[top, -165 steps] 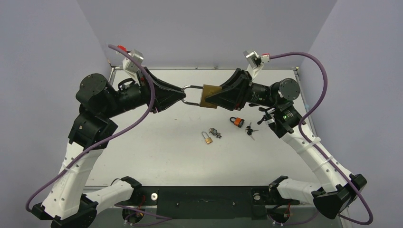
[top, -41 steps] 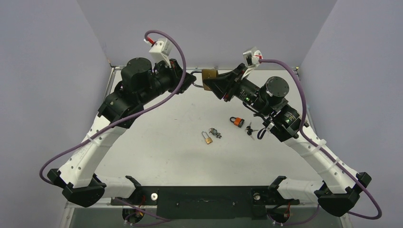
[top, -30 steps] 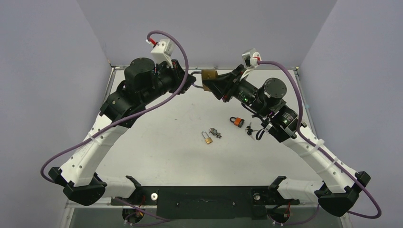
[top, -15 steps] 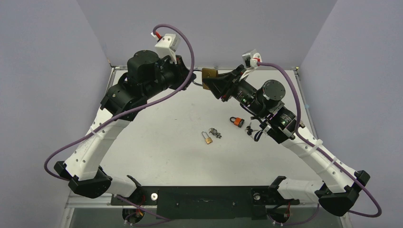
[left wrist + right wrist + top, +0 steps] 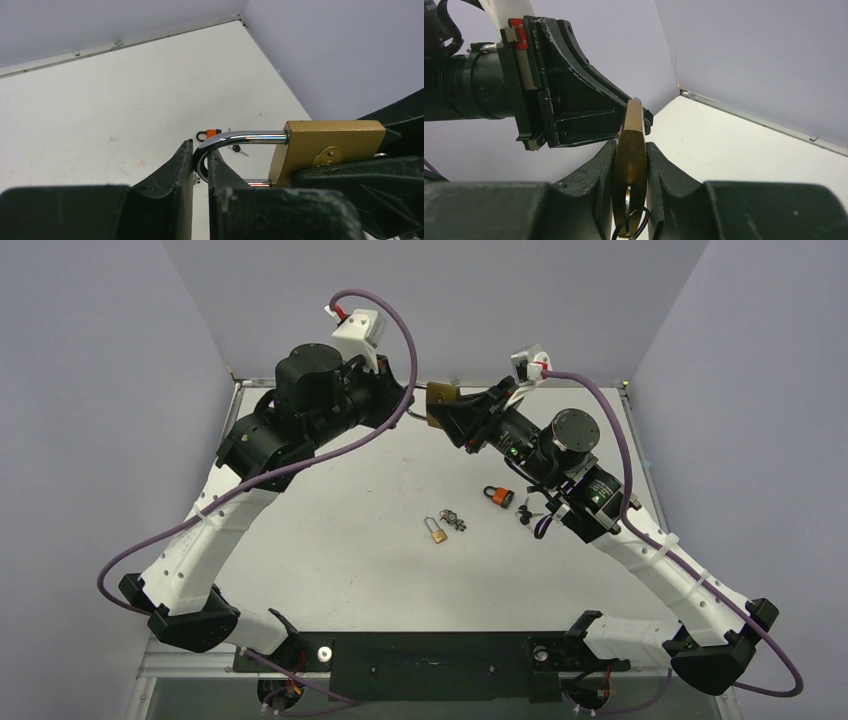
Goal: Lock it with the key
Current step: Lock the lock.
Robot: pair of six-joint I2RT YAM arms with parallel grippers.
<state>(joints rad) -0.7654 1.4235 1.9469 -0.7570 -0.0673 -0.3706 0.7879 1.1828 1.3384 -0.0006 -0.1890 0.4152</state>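
A large brass padlock [image 5: 437, 403] is held in the air between both grippers at the back of the table. My left gripper [image 5: 404, 407] is shut on its silver shackle [image 5: 235, 140], the fingers [image 5: 182, 165] pinching the bend. My right gripper [image 5: 458, 418] is shut on the brass body [image 5: 630, 165], one finger on each flat face. A key [image 5: 627, 200] with a black ring sits in the keyhole at the body's bottom end. In the left wrist view the body [image 5: 330, 147] is at the right and both shackle legs enter it.
On the white table lie a small brass padlock [image 5: 437, 530] with keys [image 5: 455, 519] beside it, an orange padlock [image 5: 499, 496] and black-headed keys [image 5: 527, 514]. Grey walls close in at the back and sides.
Both arms have carried the padlock toward the back wall. Over the last second the left arm's elbow rose and swung right; the grips have not changed.
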